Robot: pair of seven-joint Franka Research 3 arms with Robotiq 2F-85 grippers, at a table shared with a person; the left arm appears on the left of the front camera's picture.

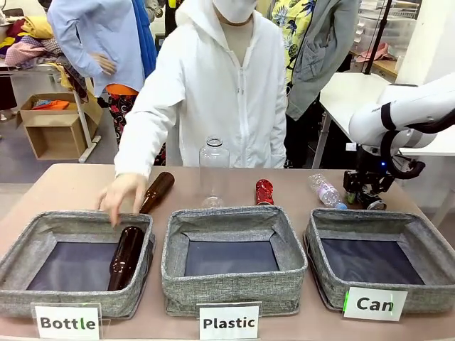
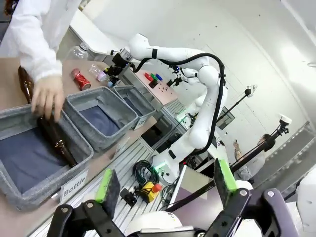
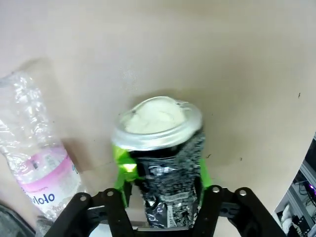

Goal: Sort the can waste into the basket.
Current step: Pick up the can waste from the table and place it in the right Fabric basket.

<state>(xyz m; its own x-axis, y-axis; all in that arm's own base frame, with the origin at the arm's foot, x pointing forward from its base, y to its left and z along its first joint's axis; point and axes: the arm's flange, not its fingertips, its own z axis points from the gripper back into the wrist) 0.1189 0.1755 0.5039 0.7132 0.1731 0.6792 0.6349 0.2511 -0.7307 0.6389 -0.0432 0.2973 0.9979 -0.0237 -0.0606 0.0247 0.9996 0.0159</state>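
Observation:
A crushed black can (image 3: 170,182) with silver-white print lies on the table between the green pads (image 3: 122,165) of my right gripper (image 3: 165,170), which is shut on it. From the front, this gripper (image 1: 362,197) sits low on the table just behind the grey basket (image 1: 370,217) marked "Can". A shiny red can (image 1: 264,192) lies on the table behind the middle basket, also seen from the left wrist as the red can (image 2: 80,79). My left gripper (image 2: 165,182) is off the table's side, open, nothing between its fingers.
A person's hand (image 1: 121,195) rests on the rim of the "Bottle" basket (image 1: 21,249), where a brown bottle (image 1: 126,257) leans. Another brown bottle (image 1: 158,192) lies behind it. A clear bottle (image 1: 214,170) stands behind the "Plastic" basket (image 1: 234,273). A crushed plastic bottle (image 1: 325,192) lies beside my right gripper.

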